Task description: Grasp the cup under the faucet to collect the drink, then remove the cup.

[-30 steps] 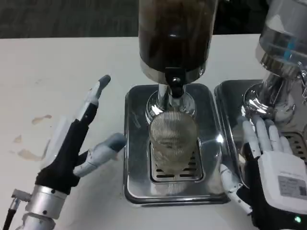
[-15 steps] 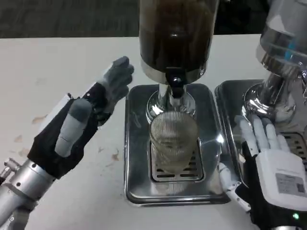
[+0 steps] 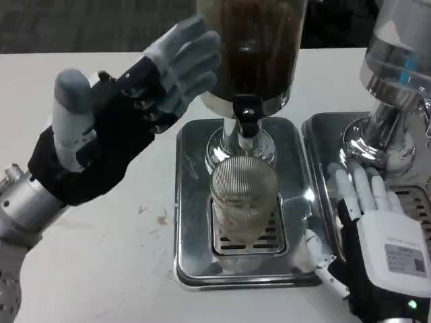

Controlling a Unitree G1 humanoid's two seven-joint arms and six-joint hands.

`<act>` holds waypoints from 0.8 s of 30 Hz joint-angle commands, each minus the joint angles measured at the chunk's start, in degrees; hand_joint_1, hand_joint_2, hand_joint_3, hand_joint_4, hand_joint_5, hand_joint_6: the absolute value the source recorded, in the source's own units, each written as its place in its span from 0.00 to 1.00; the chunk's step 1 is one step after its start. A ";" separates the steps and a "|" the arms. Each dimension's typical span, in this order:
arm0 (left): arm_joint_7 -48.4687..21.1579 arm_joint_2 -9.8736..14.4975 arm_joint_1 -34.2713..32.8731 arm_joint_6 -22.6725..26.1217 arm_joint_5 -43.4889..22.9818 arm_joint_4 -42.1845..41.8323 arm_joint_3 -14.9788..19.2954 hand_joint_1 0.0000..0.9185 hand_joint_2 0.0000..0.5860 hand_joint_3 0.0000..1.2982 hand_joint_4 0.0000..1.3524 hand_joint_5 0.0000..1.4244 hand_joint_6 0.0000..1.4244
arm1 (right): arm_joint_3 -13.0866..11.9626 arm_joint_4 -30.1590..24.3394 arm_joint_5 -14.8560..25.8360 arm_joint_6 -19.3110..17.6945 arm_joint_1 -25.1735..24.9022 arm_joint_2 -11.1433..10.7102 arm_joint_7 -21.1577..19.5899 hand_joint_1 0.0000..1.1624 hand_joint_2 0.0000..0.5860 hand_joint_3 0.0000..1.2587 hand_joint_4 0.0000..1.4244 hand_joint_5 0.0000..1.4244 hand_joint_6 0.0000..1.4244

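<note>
I see a white counter (image 3: 87, 269) running back to a dark floor strip along the top edge, with a few faint brownish stains near my left side. On it sits a shiny metal drip tray (image 3: 192, 202) carrying a drink dispenser (image 3: 248, 47) whose clear tank holds a dark liquid. The ribbed clear cup (image 3: 242, 195) stands upright on the tray's slotted grate, directly below the black faucet (image 3: 246, 114), with nothing touching it. I can't tell how much liquid it holds. A second dispenser (image 3: 397, 60) with a clear tank stands on its own tray (image 3: 323, 155) at the right.

My left hand (image 3: 121, 121) is raised above the counter, left of the first dispenser, fingers spread apart and holding nothing, fingertips close to the tank's lower rim. My right hand (image 3: 380, 235) lies low at the right, between the two trays, fingers stretched forward and slightly apart, empty, its thumb near the first tray's right edge.
</note>
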 commanded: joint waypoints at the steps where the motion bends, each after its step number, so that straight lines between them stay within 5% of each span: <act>1: -1.87 -0.95 -5.28 2.08 0.98 0.10 0.74 0.00 0.04 0.00 0.00 0.01 0.00 | -0.35 0.17 0.58 -0.10 -0.21 0.44 -0.24 0.09 0.87 0.05 0.00 0.00 0.04; 16: -7.49 -3.69 -17.77 2.95 10.06 9.67 -1.70 0.00 0.03 0.00 0.00 0.04 0.00 | -0.48 -0.08 0.51 0.39 1.13 2.32 -1.15 0.09 0.87 0.05 0.00 0.00 0.04; 24: -9.66 -5.16 -15.05 2.89 12.17 7.60 -4.09 0.00 0.03 0.00 0.00 0.05 0.00 | -0.70 -0.54 0.38 0.63 1.64 2.63 -1.17 0.09 0.87 0.05 0.00 0.00 0.04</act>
